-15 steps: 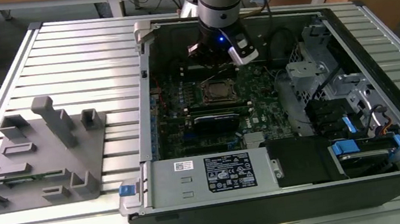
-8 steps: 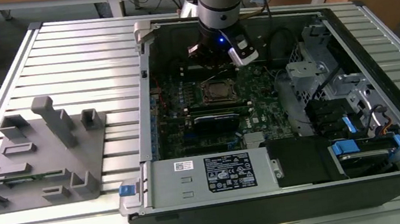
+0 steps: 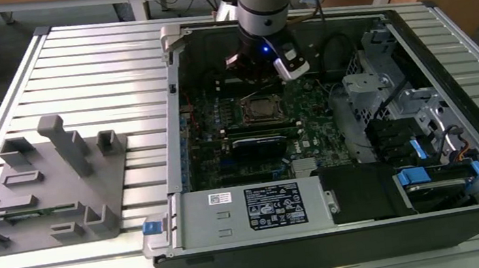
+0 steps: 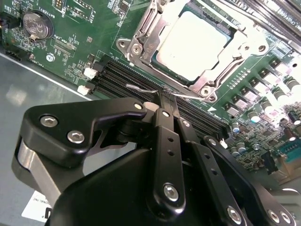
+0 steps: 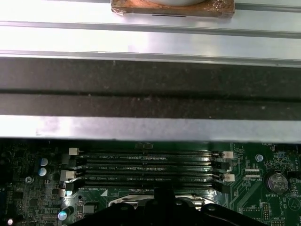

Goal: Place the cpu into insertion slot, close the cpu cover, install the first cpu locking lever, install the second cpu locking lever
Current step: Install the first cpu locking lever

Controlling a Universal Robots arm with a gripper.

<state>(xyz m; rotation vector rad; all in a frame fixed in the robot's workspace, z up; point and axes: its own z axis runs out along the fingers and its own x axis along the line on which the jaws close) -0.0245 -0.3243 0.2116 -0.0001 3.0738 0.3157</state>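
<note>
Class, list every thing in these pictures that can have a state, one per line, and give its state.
pale silver square cpu: seated, face up.
thin silver metal cpu cover frame: down over the cpu's edges.
thin silver wire lever: partly raised, slanting away from the cover frame, not latched.
black gripper: shut, tips at the lever.
black computer case: side open.

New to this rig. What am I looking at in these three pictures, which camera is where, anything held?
A robot arm reaches down into an open computer case lying on a slatted metal table. The exterior view looks on from off the arm; both wrist views ride on it. A grey fixture tray lies on the exterior view's left. In the second wrist view the cpu lies seated, the cpu cover framing it. The jaws stand closed beside a thin silver lever; whether they pinch it, I cannot tell.
</note>
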